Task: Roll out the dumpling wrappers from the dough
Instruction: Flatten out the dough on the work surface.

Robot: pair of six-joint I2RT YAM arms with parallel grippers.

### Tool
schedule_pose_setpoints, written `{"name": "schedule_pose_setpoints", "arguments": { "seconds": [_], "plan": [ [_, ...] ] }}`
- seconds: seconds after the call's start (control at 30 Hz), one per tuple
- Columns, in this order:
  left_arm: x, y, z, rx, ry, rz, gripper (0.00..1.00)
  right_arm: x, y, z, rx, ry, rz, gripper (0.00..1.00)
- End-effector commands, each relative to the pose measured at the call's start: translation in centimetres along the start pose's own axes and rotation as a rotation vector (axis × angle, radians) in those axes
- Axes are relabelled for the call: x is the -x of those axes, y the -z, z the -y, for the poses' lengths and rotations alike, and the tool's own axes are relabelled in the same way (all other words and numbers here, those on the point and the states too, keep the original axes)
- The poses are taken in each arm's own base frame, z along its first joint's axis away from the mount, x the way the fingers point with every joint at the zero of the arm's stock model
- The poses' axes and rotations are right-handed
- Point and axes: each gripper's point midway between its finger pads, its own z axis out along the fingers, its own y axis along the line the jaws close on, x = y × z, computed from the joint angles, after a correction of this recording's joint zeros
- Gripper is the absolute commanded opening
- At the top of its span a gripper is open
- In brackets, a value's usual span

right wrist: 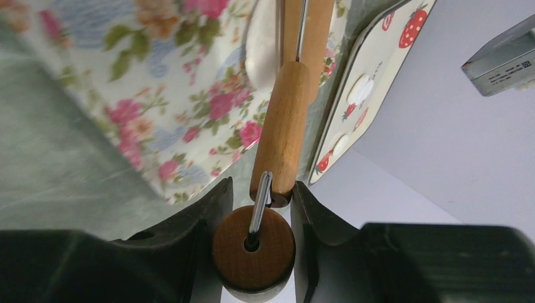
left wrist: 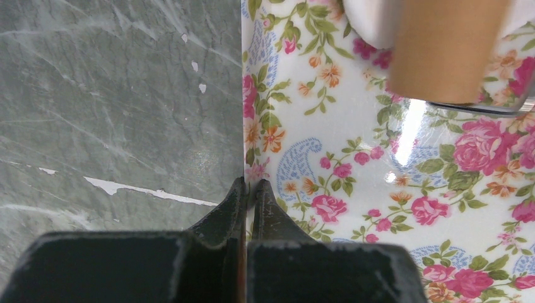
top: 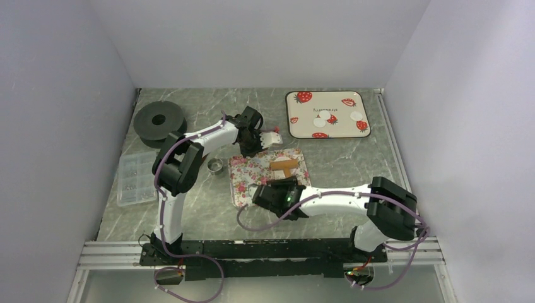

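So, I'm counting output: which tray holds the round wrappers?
The strawberry-print tray at the back right: white wrappers lie on it. The floral tray holds the rolling pin.

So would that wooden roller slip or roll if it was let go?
Probably stiff and fairly light: the roller looks like wood on a thin wire frame. Its smooth round handle may twist in the right gripper. Set down loose, it would likely roll.

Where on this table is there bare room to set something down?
Bare table lies right of the floral tray, below the strawberry tray, and along the back between spool and strawberry tray. Crowded: the middle, where left gripper, right gripper, roller and cup sit around the floral tray.
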Motion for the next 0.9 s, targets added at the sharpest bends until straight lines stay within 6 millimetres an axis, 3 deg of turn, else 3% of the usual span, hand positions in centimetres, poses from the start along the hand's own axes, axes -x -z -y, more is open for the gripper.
{"name": "schedule_pose_setpoints", "arguments": {
  "seconds": [0.0, 0.1, 0.37, 0.47, 0.67, 0.77, 0.87],
  "plan": [
    [-8.0, -4.4, 6.7, -0.219, 0.050, -0.253, 0.00, -2.6, 2.2, -7.8, 0.258, 0.095, -0.046, 0.00],
    [-8.0, -4.5, 6.8, -0.223, 0.048, -0.254, 0.00, -2.0, 2.6, -7.3, 0.247, 0.095, -0.018, 0.00],
    [-8.1, -4.3, 6.7, -0.217, 0.044, -0.256, 0.00, -0.9, -1.4, -3.2, 0.195, 0.072, -0.017, 0.00],
    [-8.0, -4.4, 6.7, -0.221, 0.047, -0.257, 0.00, -1.1, -0.5, -4.4, 0.220, 0.080, -0.025, 0.00],
    [-8.0, -4.4, 6.8, -0.223, 0.047, -0.258, 0.00, -2.2, 3.6, -8.5, 0.298, 0.083, -0.024, 0.00],
    [-8.0, -4.4, 6.7, -0.221, 0.046, -0.256, 0.00, -2.3, 4.1, -8.5, 0.296, 0.075, -0.016, 0.00],
    [-8.0, -4.4, 6.7, -0.223, 0.047, -0.258, 0.00, -2.1, 2.9, -7.5, 0.271, 0.092, -0.008, 0.00]
  ]
}}
